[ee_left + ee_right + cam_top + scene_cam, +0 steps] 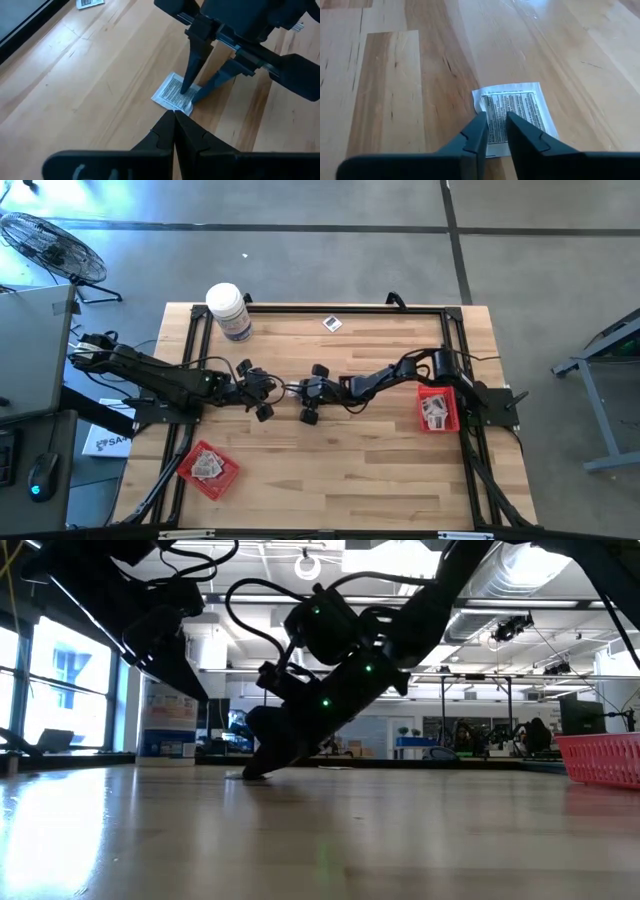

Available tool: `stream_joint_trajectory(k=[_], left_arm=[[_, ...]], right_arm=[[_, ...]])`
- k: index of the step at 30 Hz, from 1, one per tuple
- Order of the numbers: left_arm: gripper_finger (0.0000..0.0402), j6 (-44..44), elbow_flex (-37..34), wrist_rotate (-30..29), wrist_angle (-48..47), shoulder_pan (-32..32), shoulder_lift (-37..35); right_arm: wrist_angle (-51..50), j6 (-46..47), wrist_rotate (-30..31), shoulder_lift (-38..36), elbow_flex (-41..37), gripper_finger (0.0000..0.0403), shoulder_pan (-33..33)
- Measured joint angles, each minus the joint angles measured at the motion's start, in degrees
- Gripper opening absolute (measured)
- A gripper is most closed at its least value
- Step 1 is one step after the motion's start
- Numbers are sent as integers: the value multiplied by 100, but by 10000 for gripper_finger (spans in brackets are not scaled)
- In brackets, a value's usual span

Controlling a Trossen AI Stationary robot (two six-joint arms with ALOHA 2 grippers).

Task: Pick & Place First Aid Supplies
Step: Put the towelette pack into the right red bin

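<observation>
Dark fingers of the right pincer (pixel 492 131) fill the bottom of the right wrist view, their tips a narrow gap apart and pressed down on a white packet (pixel 514 116) with dark print that lies flat on the wooden counter (pixel 395 75). Whether the packet is truly pinched or only touched cannot be told; it is not lifted. In the left wrist view the same packet (pixel 172 94) sits at mid-frame with the right pincer's two fingertips (pixel 186 89) planted on it from above, while the left pincer (pixel 174 116) points at its near edge with fingers shut together, holding nothing.

From above, both arms meet at the middle of the counter (pixel 330 470): the left pincer (pixel 268 398) comes from the left of the frame and the right pincer (pixel 306 402) from the right, close beside each other. Another packet (pixel 332 323) lies alone at the upper centre. A white jar (pixel 229 310) stands at the upper left. One red tray (pixel 436 408) with packets in it sits at the right, near the right arm's base, and a second red tray (pixel 208 468), also holding packets, lies at the lower left.

In the low view the right pincer (pixel 256 768) touches the counter at centre-left, tilted.
</observation>
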Motion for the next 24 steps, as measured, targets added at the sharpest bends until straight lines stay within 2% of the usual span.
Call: stream_joint_trajectory(k=[6,11,15,20,24], left_arm=[[1,-9,0,5,-9,0,0],[1,-11,0,27,-7,-1,0],[1,-17,0,40,-19,-2,0],[1,-42,0,40,-71,0,2],[1,-120,0,38,-122,-2,4]], right_arm=[[73,19,22,2,-11,45,9],[40,61,-17,-24,-13,7,4],[-167,128,-40,-172,-28,9,18],[-1111,146,-50,-728,-57,2,156],[-2401,402,-23,-1508,-26,3,429]])
